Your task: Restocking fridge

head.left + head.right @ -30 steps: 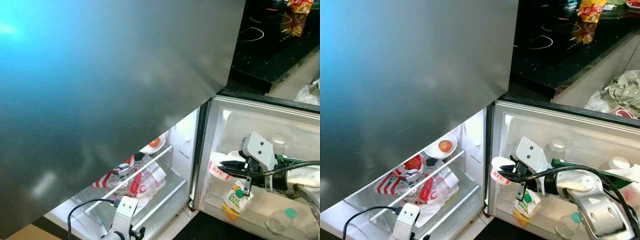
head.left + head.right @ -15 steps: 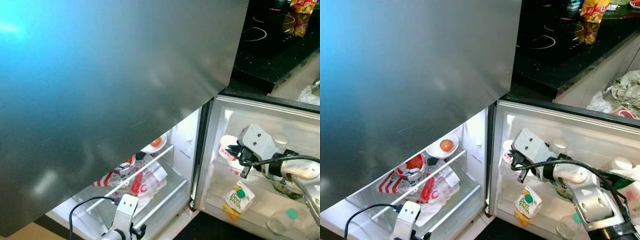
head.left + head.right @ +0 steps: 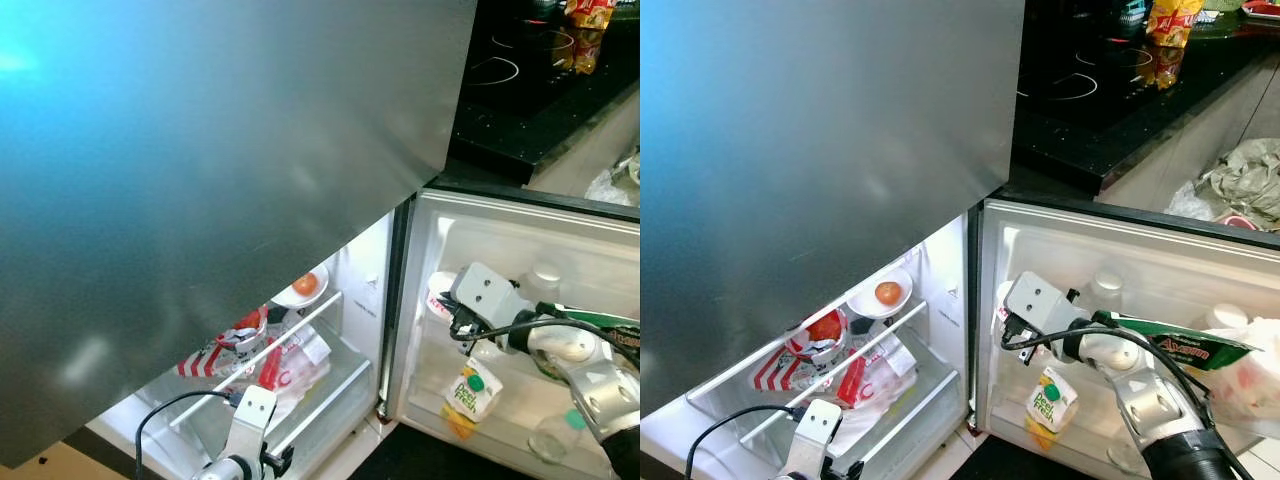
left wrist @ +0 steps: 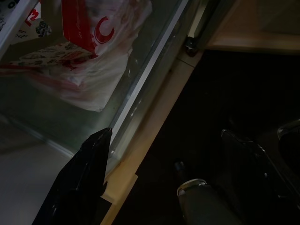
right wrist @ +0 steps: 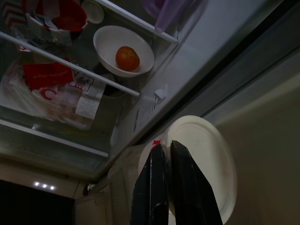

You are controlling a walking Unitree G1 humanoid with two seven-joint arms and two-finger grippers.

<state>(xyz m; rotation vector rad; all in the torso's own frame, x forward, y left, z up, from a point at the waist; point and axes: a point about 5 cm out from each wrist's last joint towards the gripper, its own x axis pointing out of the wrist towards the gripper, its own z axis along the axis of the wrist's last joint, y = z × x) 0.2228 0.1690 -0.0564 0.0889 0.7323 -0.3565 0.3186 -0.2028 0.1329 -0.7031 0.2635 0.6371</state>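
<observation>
KFC cup (image 5: 201, 159) gripped at rim by right pincer (image 5: 165, 154) in door shelf; juice carton (image 3: 462, 388) below; left pincer (image 4: 164, 154) open.

White bowl (image 5: 123, 50) with orange fruit (image 5: 127, 58), red-and-white bag (image 3: 865, 375) (KFC print), green-capped yellow carton (image 3: 1048, 403)

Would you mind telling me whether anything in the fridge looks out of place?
A juice carton leans tilted in the door shelf instead of standing upright. The right gripper pinches a white cup's rim beside it.
</observation>
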